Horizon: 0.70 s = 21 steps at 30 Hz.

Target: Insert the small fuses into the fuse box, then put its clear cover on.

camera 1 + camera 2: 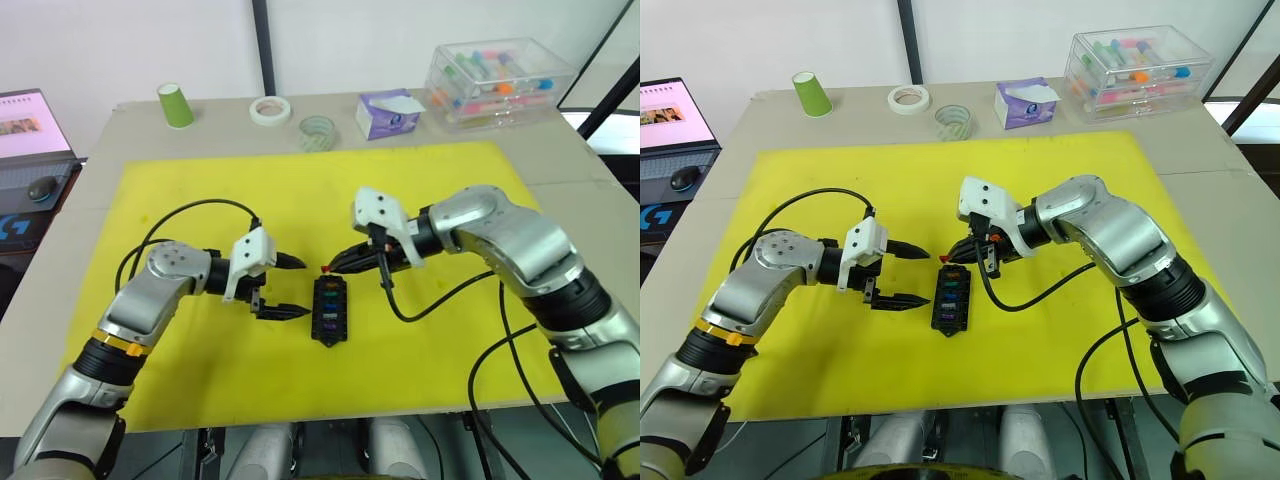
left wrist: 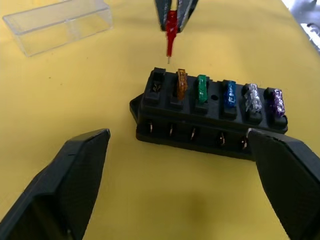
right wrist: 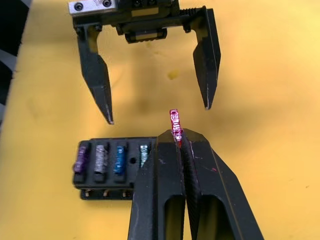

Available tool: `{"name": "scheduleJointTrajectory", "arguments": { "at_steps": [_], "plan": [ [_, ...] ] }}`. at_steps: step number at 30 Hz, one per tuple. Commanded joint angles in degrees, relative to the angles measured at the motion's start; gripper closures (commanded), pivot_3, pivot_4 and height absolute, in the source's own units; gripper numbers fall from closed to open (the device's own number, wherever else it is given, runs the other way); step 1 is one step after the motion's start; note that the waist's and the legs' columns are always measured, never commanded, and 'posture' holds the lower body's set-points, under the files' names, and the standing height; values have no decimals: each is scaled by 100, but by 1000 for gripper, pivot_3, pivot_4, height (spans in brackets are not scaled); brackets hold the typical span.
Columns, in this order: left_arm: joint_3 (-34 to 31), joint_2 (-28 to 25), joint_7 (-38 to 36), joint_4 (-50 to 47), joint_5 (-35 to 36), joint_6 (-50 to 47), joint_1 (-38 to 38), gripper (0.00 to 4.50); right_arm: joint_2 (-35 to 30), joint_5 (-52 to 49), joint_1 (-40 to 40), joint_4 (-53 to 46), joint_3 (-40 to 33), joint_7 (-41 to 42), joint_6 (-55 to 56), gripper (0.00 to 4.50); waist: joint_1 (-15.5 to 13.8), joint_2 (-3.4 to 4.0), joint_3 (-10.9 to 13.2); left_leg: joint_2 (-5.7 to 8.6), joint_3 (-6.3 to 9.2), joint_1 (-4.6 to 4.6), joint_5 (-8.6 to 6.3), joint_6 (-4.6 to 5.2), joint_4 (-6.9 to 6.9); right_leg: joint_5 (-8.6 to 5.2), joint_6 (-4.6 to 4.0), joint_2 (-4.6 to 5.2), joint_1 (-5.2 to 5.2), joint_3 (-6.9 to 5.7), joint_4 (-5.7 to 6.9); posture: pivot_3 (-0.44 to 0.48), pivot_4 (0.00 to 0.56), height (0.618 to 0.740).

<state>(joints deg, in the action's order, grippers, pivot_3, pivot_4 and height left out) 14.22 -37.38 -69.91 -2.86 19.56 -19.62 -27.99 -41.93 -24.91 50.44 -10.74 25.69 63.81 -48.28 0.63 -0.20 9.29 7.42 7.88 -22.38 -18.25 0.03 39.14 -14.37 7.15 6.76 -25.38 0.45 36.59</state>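
While yellow mat [image 1: 200,380] covers table [image 1: 60,300], right claw [image 1: 335,264] pinches red fuse [image 2: 171,30], left claw [image 1: 295,287] apart.

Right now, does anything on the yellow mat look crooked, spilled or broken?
Nothing stands out. The fuse box sits flat with five fuses upright in their slots, one end slot empty. The right hand holds the red fuse near it. The clear cover lies intact nearby.

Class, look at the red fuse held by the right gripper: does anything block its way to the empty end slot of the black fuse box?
Nothing visible does. The red fuse hangs just beyond the black fuse box's empty end slot.
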Motion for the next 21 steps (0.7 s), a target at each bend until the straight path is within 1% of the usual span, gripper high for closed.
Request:
{"name": "scheduleJointTrajectory", "arguments": {
  "at_steps": [1, 10, 21],
  "plan": [
    [-9, 9, -152, -25, -76, 220, -107, 80, 37, 160, -22, 40, -79, 110, 172, 4500, 1, 0, 0, 0, 0, 0, 0, 0, 0, 0, 0, 0, 0, 0, 1, 0, 150, 740],
    [-33, 47, -246, -30, -152, 303, -94, 80, 157, 444, -210, 175, -104, 167, 300, 4500, 3, 0, 0, 0, 1, 0, 0, 0, 1, 0, 0, 0, 0, 0, 2, 0, 150, 740],
    [-53, 66, -255, -20, -190, 381, -79, 80, 263, 569, -228, 218, -132, 189, 241, 4500, 2, 0, 0, 0, 1, 0, 0, 0, 2, 0, 0, -1, -1, 0, 4, 0, 150, 740]
  ]
}}
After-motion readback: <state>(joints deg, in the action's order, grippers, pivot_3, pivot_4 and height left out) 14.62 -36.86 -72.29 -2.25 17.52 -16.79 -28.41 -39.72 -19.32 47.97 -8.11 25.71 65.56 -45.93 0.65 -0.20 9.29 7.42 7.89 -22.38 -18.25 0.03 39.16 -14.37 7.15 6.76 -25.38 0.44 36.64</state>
